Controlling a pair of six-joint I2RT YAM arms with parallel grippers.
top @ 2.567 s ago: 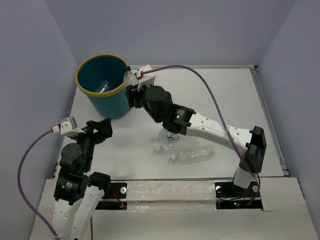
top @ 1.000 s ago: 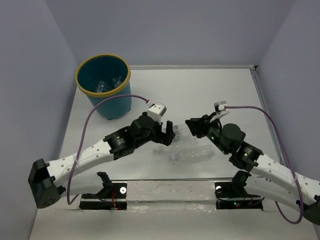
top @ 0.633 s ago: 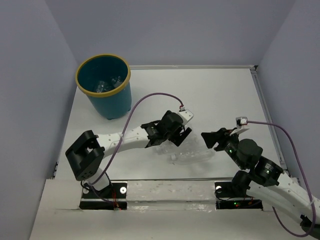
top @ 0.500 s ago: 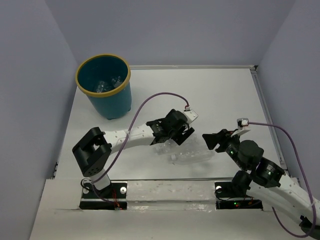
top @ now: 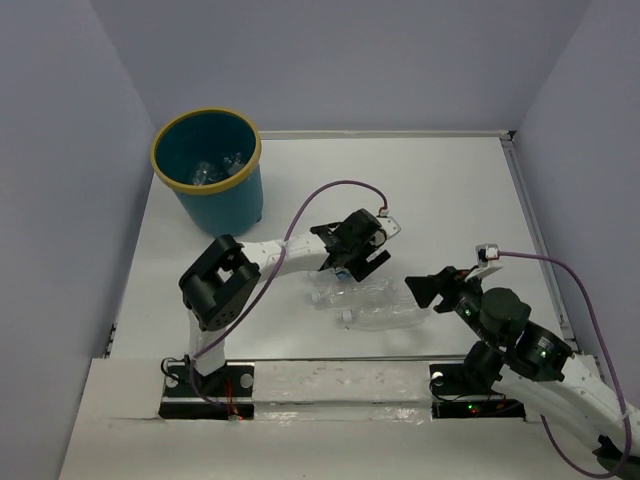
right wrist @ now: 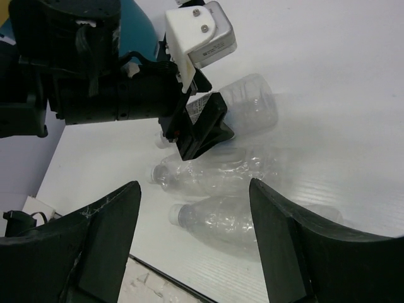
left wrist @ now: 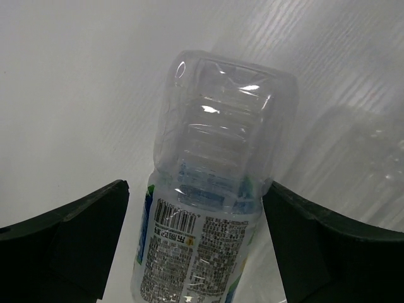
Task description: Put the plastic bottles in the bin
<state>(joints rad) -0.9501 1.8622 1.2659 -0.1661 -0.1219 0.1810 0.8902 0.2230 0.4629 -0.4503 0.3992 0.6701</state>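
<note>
The teal bin point(top: 228, 208) with a yellow rim stands at the far left and holds several clear bottles point(top: 213, 171). Three bottles lie mid-table. My left gripper point(top: 356, 256) is open and straddles a labelled clear bottle point(left wrist: 211, 189), one finger point(left wrist: 69, 243) on each side. This bottle also shows in the right wrist view point(right wrist: 251, 104). Two clear unlabelled bottles point(top: 352, 293) point(top: 388, 314) lie just in front of it, side by side point(right wrist: 218, 172) point(right wrist: 237, 218). My right gripper point(top: 424, 289) is open and empty, to the right of them.
Grey walls close the table at the back and sides. A raised strip point(top: 540, 240) runs along the table's right edge. The left arm point(top: 215, 285) reaches from the near left to the middle. Purple cables point(top: 325, 195) loop above both arms.
The right arm left the bin after a bottle went in and pulled back to the near right. The left arm reached to the middle and set its open fingers around the labelled bottle.
</note>
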